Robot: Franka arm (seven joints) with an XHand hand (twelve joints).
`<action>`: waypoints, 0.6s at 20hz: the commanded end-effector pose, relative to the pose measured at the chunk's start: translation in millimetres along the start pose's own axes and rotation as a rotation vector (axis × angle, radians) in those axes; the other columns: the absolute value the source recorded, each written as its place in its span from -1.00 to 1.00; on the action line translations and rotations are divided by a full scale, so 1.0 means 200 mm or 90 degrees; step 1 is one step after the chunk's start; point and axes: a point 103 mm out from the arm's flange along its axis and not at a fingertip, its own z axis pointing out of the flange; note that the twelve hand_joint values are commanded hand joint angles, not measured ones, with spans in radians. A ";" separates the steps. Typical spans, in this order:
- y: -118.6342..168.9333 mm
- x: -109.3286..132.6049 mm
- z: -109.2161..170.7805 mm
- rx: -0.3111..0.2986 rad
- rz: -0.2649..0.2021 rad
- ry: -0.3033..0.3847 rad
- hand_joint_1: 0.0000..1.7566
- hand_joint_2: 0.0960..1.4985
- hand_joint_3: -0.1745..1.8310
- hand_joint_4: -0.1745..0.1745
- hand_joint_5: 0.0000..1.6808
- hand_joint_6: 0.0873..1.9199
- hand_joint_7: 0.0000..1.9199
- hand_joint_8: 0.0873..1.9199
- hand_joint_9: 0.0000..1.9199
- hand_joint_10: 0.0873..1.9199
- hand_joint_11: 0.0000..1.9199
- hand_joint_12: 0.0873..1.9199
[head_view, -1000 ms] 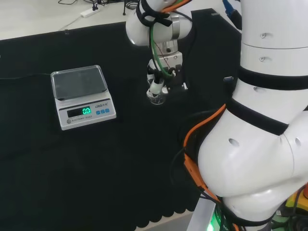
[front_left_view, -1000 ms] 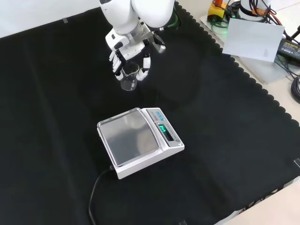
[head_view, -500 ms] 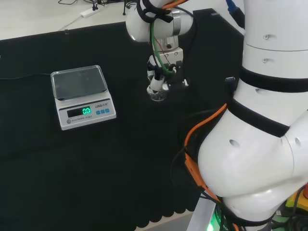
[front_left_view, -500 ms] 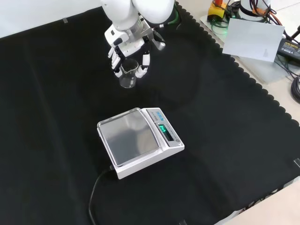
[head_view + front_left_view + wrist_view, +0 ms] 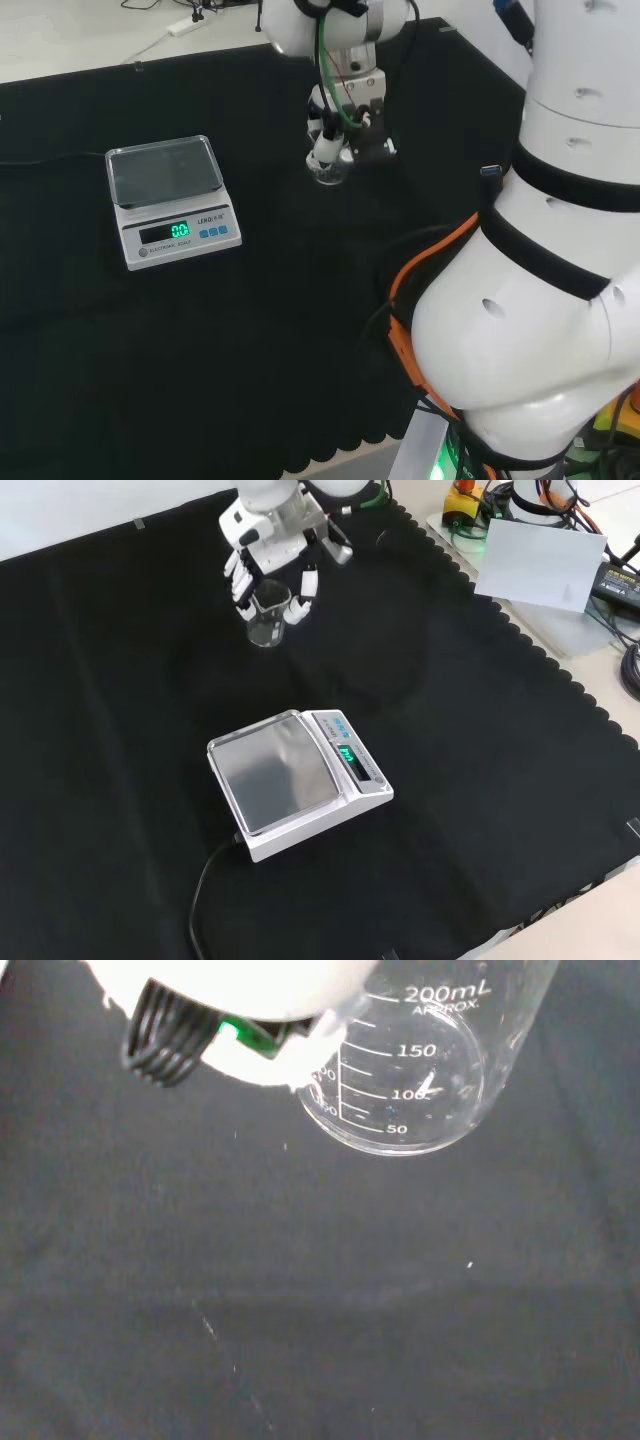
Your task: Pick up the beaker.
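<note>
Clearly, I have the hand [image 5: 268, 568] wrapped around 1 upright beaker [image 5: 267, 619], fingers flanking its wall, above the counter [image 5: 120, 680].

Even bright light, blurred hand [image 5: 230, 1000] close-up

I count one clear beaker [image 5: 266, 620] at the front view's upper left, one scale [image 5: 297, 781] mid-frame, and one hand [image 5: 268, 565].
</note>
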 end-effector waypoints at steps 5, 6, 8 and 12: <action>-0.13 0.03 -0.27 -0.019 -0.010 -0.024 0.28 -0.33 -0.15 -0.18 -0.27 0.03 -0.19 -0.33 -0.01 -0.39 -0.34 0.32; -0.13 0.04 -0.29 -0.020 -0.011 -0.025 0.28 -0.33 -0.15 -0.18 -0.26 0.03 -0.19 -0.33 -0.01 -0.40 -0.34 0.32; -0.14 0.06 -0.32 -0.024 -0.015 -0.027 0.29 -0.33 -0.14 -0.18 -0.26 0.03 -0.19 -0.33 -0.01 -0.40 -0.34 0.32; -0.14 0.13 -0.37 -0.031 -0.028 -0.031 0.29 -0.33 -0.14 -0.18 -0.24 0.03 -0.18 -0.33 0.00 -0.41 -0.33 0.31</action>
